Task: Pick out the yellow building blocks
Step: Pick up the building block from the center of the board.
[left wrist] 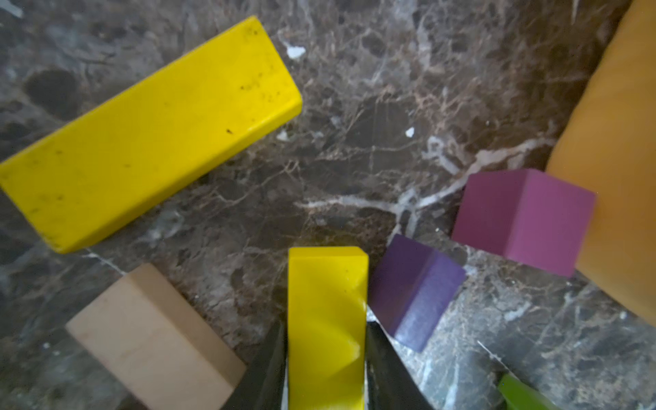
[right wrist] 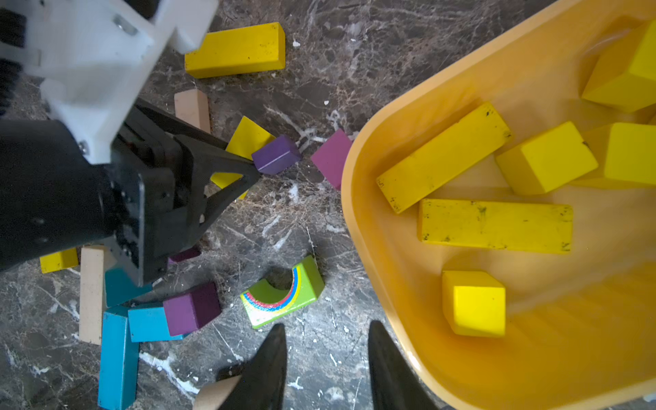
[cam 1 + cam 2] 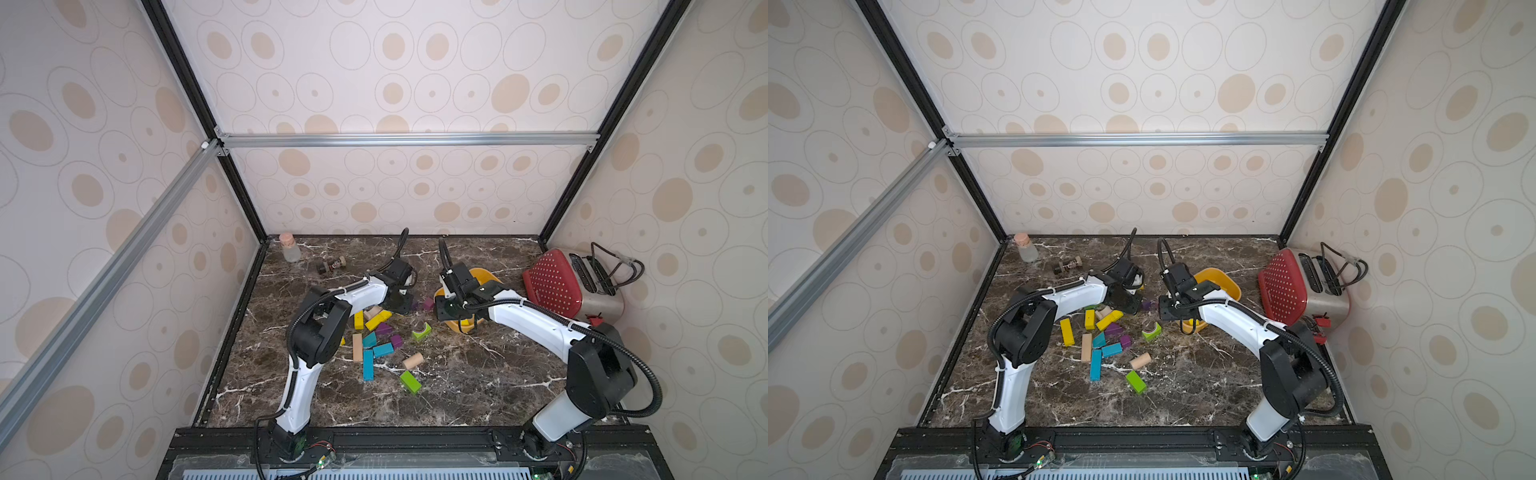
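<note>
My left gripper (image 1: 326, 324) is shut on a short yellow building block (image 1: 326, 298), its jaws pressed against both of the block's sides, low over the marble table. A long yellow bar (image 1: 152, 135) lies just beyond it. In the right wrist view the left gripper (image 2: 238, 156) holds that block (image 2: 248, 138) beside a purple cube (image 2: 277, 154). More yellow blocks (image 3: 1066, 331) lie in the pile. The orange-yellow bowl (image 2: 355, 213) holds several yellow blocks (image 2: 497, 225). My right gripper (image 2: 326, 324) hangs open and empty by the bowl's rim.
Around the held block are a magenta cube (image 1: 521, 220) and a natural wood block (image 1: 152, 340). A green arch (image 2: 284, 294), blue blocks (image 2: 117, 355), a lime-green block (image 3: 410, 381) and a wooden cylinder (image 3: 412, 360) lie nearer the front. A red toaster (image 3: 557, 286) stands at the right, a corked bottle (image 3: 289, 248) at the back left.
</note>
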### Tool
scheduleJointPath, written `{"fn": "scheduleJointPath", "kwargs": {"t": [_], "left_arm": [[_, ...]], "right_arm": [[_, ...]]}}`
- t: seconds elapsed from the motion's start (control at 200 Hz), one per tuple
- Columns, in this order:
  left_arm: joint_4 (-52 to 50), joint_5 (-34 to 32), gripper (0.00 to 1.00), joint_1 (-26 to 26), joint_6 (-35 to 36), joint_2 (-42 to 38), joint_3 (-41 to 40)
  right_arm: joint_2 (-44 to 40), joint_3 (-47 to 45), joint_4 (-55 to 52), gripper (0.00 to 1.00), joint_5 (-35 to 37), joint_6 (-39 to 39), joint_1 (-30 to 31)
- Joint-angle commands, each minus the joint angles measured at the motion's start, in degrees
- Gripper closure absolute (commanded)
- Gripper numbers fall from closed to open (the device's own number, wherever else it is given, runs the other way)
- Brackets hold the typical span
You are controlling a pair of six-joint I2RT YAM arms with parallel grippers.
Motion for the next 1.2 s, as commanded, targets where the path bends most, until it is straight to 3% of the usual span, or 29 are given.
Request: {"fn": "scheduleJointPath", "kwargs": {"t": [0.0,0.571,1.197], "left_arm": [[-2.31,-0.8,0.64,0.21,1.44,0.74,0.75],[-0.27,-3.5,0.76,0.27,1.29,-4.77,-2.64],[0.88,-1.69,0.77,0.22,-1.33,-11.82,-4.66]], "right_arm": [[-1.52,-0.67,-0.45,0.6,0.17,0.57,0.38],[-3.66,-0.5,-0.17,0.6,1.06,0.22,0.38],[-9.05,-5.05,3.73,0.6,3.18,2.08,0.38]]}}
